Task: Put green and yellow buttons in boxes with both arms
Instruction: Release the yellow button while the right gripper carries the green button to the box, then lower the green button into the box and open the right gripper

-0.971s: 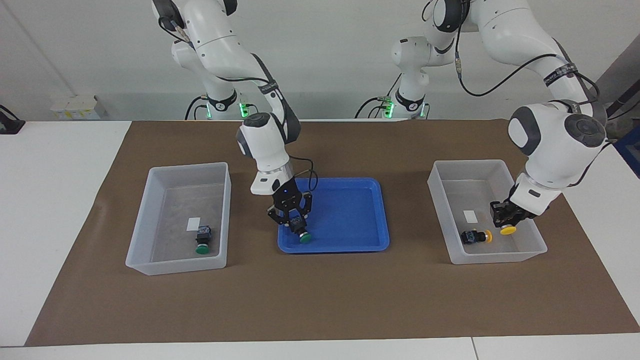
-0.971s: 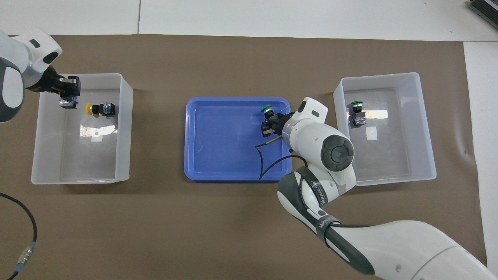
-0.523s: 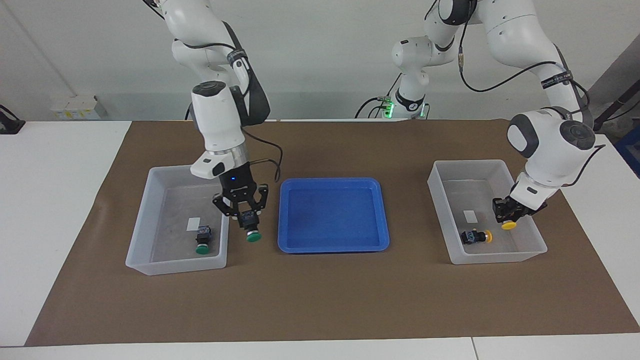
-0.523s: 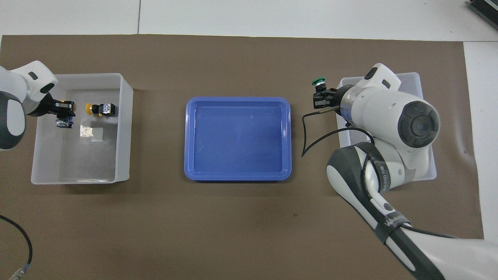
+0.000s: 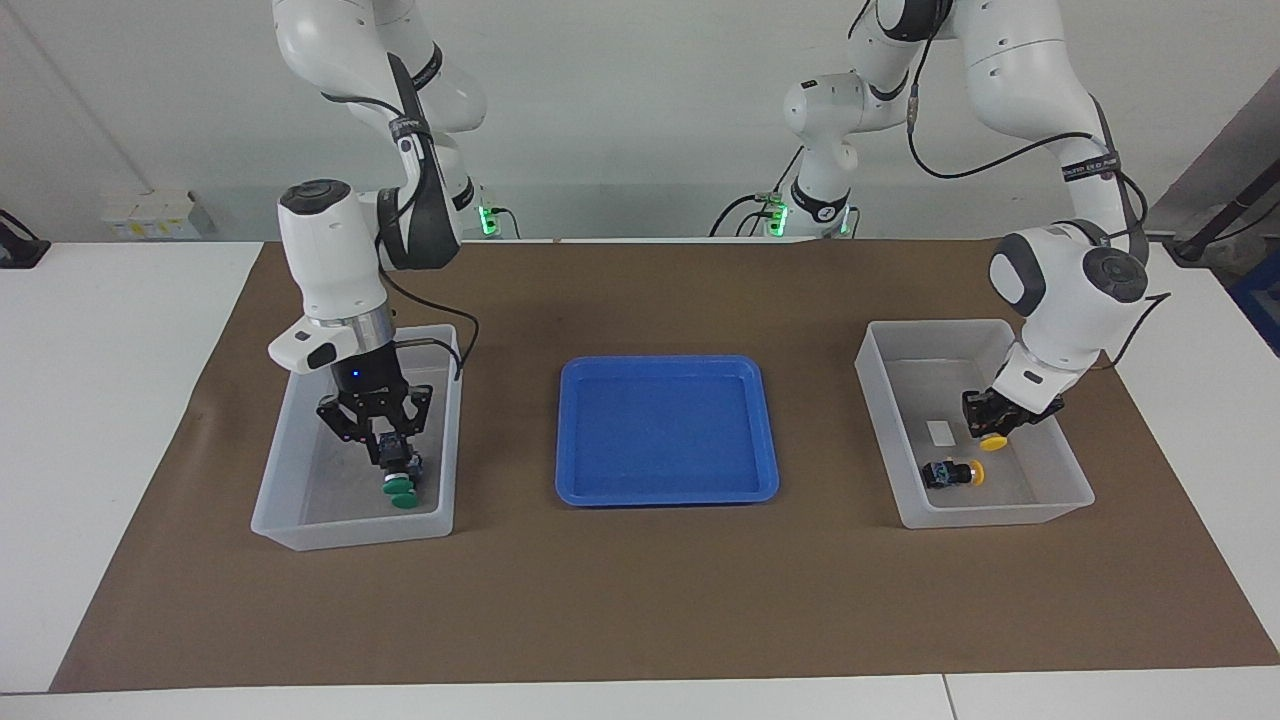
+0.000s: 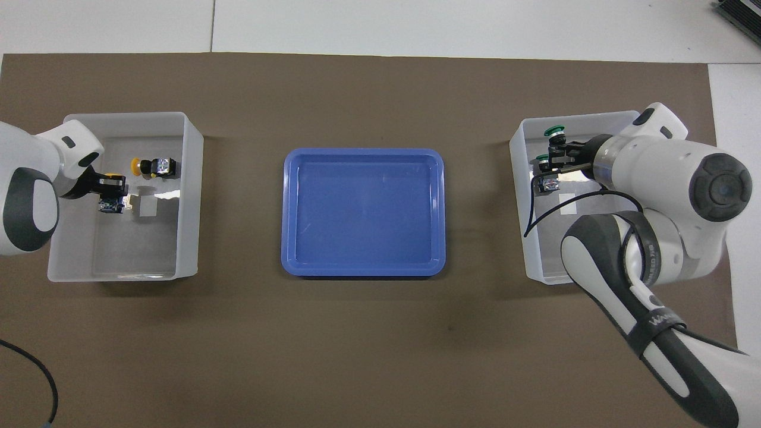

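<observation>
Right gripper is clamping the second green button by its black body, cap pointing sideways toward the facing camera, and holding it above the translucent bin at lower left of the facing frame, almost right over the green button lying on that bin's floor (the two caps overlap in that view, but they aren't touching). Left gripper is gripping a yellow button the same way, low inside the other bin at the right of the facing frame, just beside the yellow button resting on its side there. Holding by the blocky body makes sense: flat faces for the fingers, mushroom cap staying clear. Colours are being sorted one per bin, hence each arm working its own end. Blue tray at centre frame is holding no buttons now. Judging by this, both arms are at the release step, with nothing left to pick afterwards. Each bin also has a small white label on its floor.
</observation>
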Motion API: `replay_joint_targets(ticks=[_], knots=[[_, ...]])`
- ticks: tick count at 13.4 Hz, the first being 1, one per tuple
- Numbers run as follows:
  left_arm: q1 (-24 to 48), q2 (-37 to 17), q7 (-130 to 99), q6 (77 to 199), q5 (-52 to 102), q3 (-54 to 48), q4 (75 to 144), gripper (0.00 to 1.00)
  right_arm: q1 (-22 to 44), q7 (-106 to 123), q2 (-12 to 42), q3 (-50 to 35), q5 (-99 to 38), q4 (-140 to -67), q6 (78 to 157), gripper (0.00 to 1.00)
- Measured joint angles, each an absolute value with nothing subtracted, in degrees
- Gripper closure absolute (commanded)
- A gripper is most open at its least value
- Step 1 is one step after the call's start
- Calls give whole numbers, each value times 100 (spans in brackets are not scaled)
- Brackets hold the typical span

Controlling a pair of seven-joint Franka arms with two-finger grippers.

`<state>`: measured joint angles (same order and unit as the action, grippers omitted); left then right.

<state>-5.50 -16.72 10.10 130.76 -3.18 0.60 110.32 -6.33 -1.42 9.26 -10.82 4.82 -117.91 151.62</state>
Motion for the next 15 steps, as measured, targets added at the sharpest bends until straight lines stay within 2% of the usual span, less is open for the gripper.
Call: replay_joint_targets(ticks=[1, 2, 3, 7, 11, 13, 14, 15], knots=[[-547, -1662, 1011, 13076, -318, 52, 11032, 40, -665, -142, 924, -1081, 482, -11814, 15162, 100], [-544, -1654, 1011, 13076, -318, 47, 11032, 28, -712, -142, 927, -1081, 482, -11857, 15188, 100], [-542, -1650, 1013, 13076, -318, 43, 11030, 26, -751, -142, 948, -1080, 482, -11933, 15275, 100], [-399, -1629, 1014, 12773, -318, 24, 10709, 32, -998, -149, 1160, -1079, 482, -12156, 15715, 100], [57, -1593, 791, 11042, -309, 8, 9277, 34, -1174, -149, 1438, -1078, 482, -12337, 16343, 100], [303, -1571, 647, 10140, -308, -5, 8695, 34, -1264, -149, 1487, -1078, 482, -12370, 16396, 100], [395, -1567, 576, 9758, -308, -13, 8476, 34, -1316, -149, 1487, -1078, 482, -12382, 16398, 96], [443, -1560, 530, 9477, -307, -29, 8285, 34, -1345, -149, 1487, -1078, 482, -12404, 16399, 87]])
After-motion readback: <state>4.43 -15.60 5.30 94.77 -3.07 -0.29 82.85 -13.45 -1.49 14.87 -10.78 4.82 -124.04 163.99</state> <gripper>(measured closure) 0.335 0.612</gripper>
